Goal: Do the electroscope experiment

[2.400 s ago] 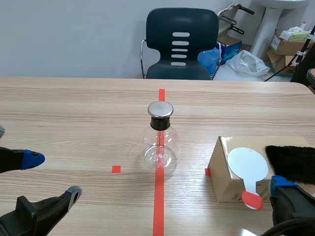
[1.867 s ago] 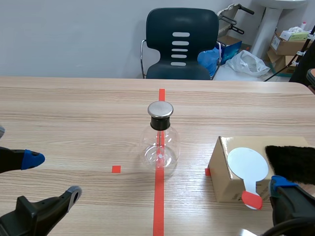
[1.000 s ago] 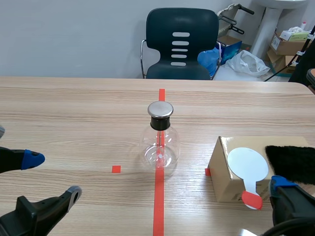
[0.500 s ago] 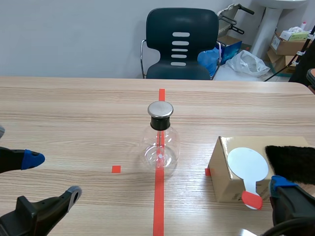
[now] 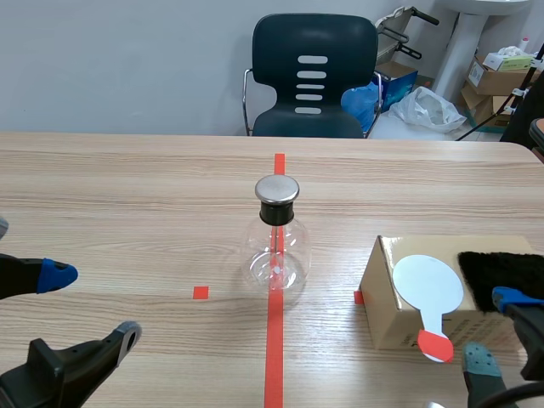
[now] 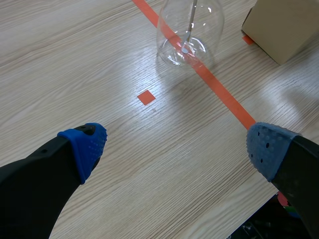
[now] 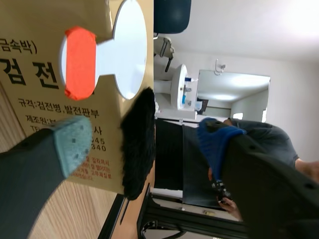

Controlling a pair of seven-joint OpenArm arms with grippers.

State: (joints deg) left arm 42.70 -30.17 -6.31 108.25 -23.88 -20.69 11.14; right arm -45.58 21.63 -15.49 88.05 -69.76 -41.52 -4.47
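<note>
The left gripper (image 5: 90,304) (image 6: 177,146) hung low on the robot's left with its two fingers spread wide, and the right gripper (image 5: 496,330) (image 7: 144,138), low on the right and rolled sideways, held its fingers parted too.

Clear flask (image 5: 276,255) with silver cap (image 5: 277,189), tan box (image 5: 378,293), white red-tipped paddle (image 5: 427,285), black, seemingly furry cloth (image 5: 503,276)

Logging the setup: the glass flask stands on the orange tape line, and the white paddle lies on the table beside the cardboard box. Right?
Not quite: the white paddle lies on top of the cardboard box, not on the table, as the scene view shows. The glass flask does stand on the tape line.
</note>
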